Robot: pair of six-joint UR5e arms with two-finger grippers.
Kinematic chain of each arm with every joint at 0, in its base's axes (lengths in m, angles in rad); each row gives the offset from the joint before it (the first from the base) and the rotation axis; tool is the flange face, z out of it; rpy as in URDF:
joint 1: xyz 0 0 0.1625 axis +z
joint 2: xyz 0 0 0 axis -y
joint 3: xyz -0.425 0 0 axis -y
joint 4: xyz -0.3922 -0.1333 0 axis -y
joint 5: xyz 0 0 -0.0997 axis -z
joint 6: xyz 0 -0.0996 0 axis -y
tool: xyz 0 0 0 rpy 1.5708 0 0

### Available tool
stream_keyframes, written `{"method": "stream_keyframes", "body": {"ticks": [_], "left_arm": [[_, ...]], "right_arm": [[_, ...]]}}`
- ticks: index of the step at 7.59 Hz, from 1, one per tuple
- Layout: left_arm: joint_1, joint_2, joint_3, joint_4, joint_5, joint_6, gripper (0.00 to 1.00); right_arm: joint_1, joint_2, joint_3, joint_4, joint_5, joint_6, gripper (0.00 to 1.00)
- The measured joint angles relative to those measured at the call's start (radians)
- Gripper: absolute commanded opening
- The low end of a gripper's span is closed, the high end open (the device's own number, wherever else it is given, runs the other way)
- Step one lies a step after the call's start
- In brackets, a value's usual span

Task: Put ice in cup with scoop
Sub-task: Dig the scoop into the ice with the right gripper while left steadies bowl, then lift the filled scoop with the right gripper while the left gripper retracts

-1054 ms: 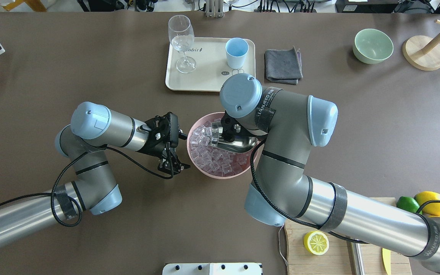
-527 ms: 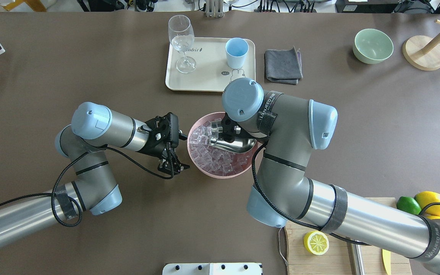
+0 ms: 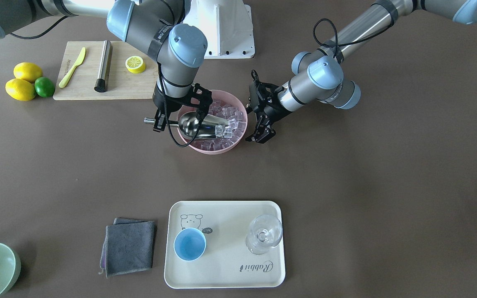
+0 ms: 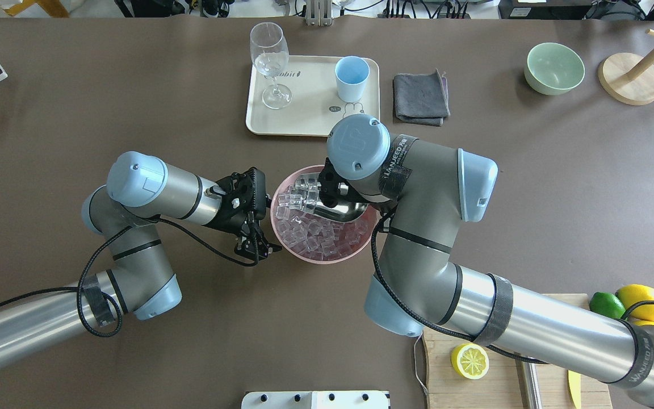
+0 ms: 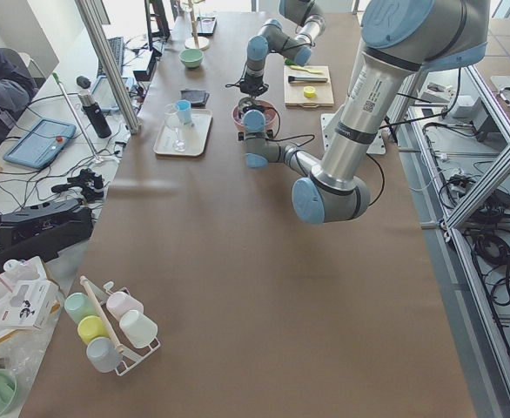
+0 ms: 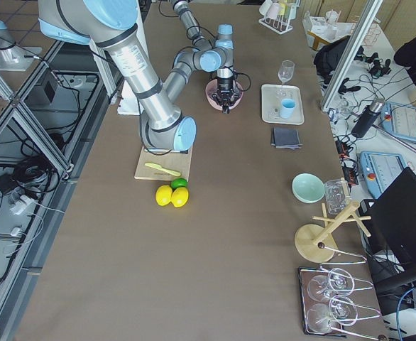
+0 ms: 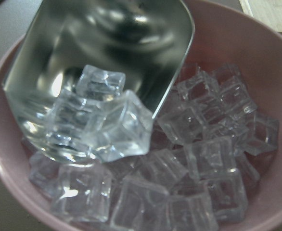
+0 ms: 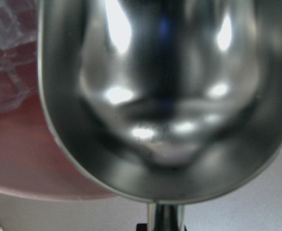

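Bright, even overhead light covers the table (image 4: 77, 113); shadows are soft and faint. Both wrist views are blurred close up, with white glare patches inside the scoop (image 8: 165, 120) and glints on the ice (image 7: 117, 130).

A: Matl of scoop (image 7: 102, 53)?
B: Polished s/steel, mirror gloss. The ice (image 7: 119, 130): clear, glossy.
A: And pink bowl (image 7: 237, 43), cup (image 3: 189, 244)?
B: Both matt, smooth, plastic-looking. Also grey cloth (image 3: 128, 247), soft fabric; counter (image 4: 134, 85) matt brown.

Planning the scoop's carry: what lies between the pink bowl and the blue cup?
Only bare table, then the tray that holds the cup, as the front-facing view shows.
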Motion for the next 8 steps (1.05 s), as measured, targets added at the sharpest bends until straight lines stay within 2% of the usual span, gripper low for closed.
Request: {"method": "stream_keyframes", "body": {"ticks": [4,8], "left_arm": [[0.0,0.001,0.0,0.007,0.0,0.0,0.98],[-0.001,0.0,-0.001,0.009,0.0,0.0,0.98]], "right_arm": [[0.0,-0.06,0.062,0.073,0.004,0.049,0.0],[0.0,-0.203,0.242,0.156,0.016,0.079,0.0]]}}
